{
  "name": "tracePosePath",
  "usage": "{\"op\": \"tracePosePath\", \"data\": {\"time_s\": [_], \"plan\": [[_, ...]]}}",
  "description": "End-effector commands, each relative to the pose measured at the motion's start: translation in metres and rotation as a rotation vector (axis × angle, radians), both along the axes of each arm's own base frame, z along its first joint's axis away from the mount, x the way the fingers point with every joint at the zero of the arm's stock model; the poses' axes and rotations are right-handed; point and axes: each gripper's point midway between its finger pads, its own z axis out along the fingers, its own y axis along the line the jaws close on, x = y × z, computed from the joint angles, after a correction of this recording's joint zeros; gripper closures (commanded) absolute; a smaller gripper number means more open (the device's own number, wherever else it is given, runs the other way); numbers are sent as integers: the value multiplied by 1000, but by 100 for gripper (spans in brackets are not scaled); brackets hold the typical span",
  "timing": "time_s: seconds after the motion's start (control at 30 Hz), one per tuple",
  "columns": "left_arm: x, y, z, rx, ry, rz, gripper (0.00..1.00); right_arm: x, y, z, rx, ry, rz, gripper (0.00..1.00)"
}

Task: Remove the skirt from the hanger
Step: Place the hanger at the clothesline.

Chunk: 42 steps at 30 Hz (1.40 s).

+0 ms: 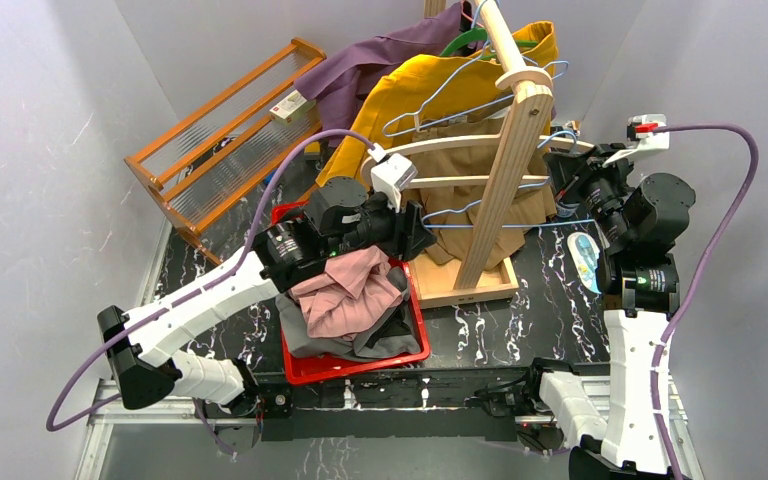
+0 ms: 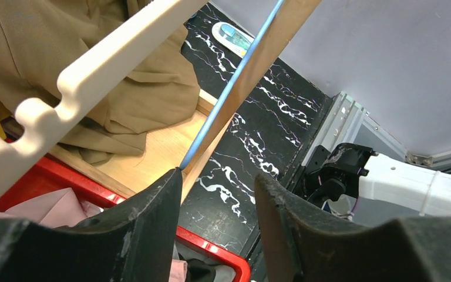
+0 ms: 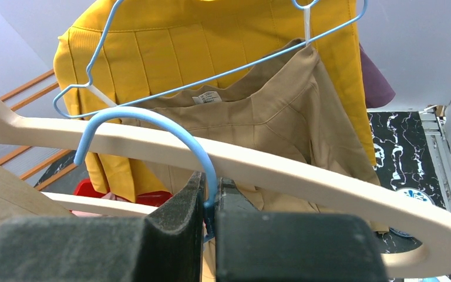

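Skirt [image 3: 276,111] in tan hangs left of the right gripper [image 3: 211,188], which pinches a blue hanger hook [image 3: 132,110]; left gripper [image 2: 218,176] spread

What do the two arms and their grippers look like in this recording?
Both are built alike: the left arm and right arm have white shell links joined by black cylindrical joints, and each carries a purple cable. A green light glows on the right arm. The left gripper and right gripper have thick matte black fingers.

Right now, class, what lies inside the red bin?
A pink garment heaped on a grey garment fills the red bin; the bin floor beneath them is covered.
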Motion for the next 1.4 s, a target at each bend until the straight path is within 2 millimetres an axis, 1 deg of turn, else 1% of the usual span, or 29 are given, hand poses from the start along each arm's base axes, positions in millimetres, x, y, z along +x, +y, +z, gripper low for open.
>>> {"op": "tracePosePath", "data": {"time_s": [0.0,0.03,0.1,0.2,0.3,0.37,0.5,0.77,0.8,0.9,0.93,0.97,1.0,1.07,1.13,1.17,1.27,1.37], "plan": [[-17,-12,58,-138,-99,-81,47,-27,34,23,38,-39,187,100],[-16,-10,59,-135,-105,-68,38,-27,33,23,35,-39,187,100],[-11,-5,59,-121,-119,-37,31,-28,33,23,34,-38,187,100],[-7,3,60,-95,-136,-2,28,-28,33,23,30,-40,188,100],[-6,10,61,-87,-146,18,17,-28,34,23,29,-39,188,100],[-7,14,60,-85,-143,25,13,-27,33,23,28,-38,186,100],[-9,18,56,-86,-130,34,13,-27,33,23,26,-40,184,100],[-7,16,53,-78,-125,35,13,-28,33,23,25,-40,188,100],[-7,15,52,-77,-124,32,15,-28,33,23,26,-40,187,100],[-5,14,49,-64,-118,40,28,-28,33,24,23,-43,188,100],[-4,16,50,-62,-121,50,29,-28,33,24,23,-43,187,100],[-3,20,51,-65,-125,64,29,-28,33,24,24,-43,187,100],[-2,24,51,-67,-130,87,26,-27,33,24,23,-45,188,100],[2,36,49,-61,-139,138,15,-28,34,25,21,-46,191,100],[2,44,40,-43,-138,163,8,-28,34,26,20,-47,195,100],[1,46,36,-36,-143,158,6,-28,35,26,19,-45,203,100],[-4,39,31,-29,-170,97,5,-30,41,26,18,-40,240,100],[-4,31,33,-42,-192,65,11,-31,44,26,23,-31,265,100]]}}
